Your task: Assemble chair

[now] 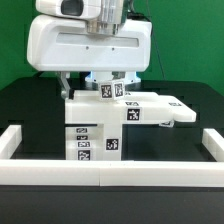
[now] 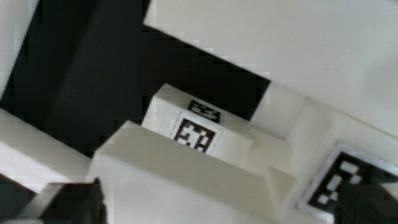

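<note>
Mid-surface, inside the white border rail: the chair stands as a stacked white structure with its tags facing the exterior camera. It is part-built, judging by shape.

- A flat slab reaches out level from the stack toward the exterior view's right. Its long axis runs across that view.
- The top block carries two tags and sits highest, at the slab's inner end.
- In the wrist view the same top block is near centre. The white slab is beyond it, with bare dark surface to one side.

My hand hangs just to one side of the top block. It is very near, but I cannot tell whether it touches. The jaws are spread wide, though not fully, and I see nothing held between them.

The relation that matters: the block lies to the right of my fingers in the exterior view, not straight below me. I judge the coming move to be up and away from the structure, jaws empty. The slab on the exterior view's right leaves little room there, so I would keep the fingers off that side. I cannot read the line of the jaws against the block's faces from either view.
</note>
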You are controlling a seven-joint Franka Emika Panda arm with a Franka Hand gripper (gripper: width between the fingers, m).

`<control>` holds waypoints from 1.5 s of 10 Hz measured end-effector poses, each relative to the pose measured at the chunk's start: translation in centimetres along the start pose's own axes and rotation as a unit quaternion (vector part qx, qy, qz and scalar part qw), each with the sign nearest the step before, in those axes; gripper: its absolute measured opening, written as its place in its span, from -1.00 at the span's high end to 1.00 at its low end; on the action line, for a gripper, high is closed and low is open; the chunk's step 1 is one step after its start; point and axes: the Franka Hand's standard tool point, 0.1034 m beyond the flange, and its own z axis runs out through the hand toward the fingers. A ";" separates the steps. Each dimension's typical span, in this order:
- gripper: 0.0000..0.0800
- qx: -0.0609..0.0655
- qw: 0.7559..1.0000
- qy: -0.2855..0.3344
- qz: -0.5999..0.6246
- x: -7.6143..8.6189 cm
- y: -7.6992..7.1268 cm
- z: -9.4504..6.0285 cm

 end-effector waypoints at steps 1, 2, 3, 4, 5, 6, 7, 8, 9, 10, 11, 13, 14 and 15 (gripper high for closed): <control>-0.62 0.001 1.000 0.003 0.000 0.1 -0.3 -0.6; -0.62 0.003 1.000 0.005 0.001 0.1 -0.4 -1.2; -0.62 0.006 1.000 0.007 0.001 0.0 -0.6 -1.9; -0.62 0.008 1.000 0.010 0.004 -0.2 -1.0 -2.5; -0.62 0.009 1.000 0.014 0.003 -0.1 -1.7 -3.0; -0.62 0.009 1.000 0.015 0.003 0.1 -2.0 -3.2; -0.62 0.010 1.000 0.014 0.004 -0.1 -1.9 -3.0; -0.62 0.010 1.000 0.013 0.005 -0.1 -1.9 -3.0; -0.62 0.010 1.000 0.013 0.005 -0.1 -1.9 -3.0; -0.62 0.014 1.000 0.010 0.008 -0.2 -1.9 -2.9; -0.62 0.048 0.998 -0.011 0.037 -0.8 -2.3 -3.2; -0.62 0.079 0.993 -0.023 0.082 -0.7 -2.6 -3.9; -0.62 0.099 0.989 -0.021 0.104 -0.7 -2.8 -3.9; -0.62 0.105 0.988 -0.016 0.115 -0.7 -2.7 -3.9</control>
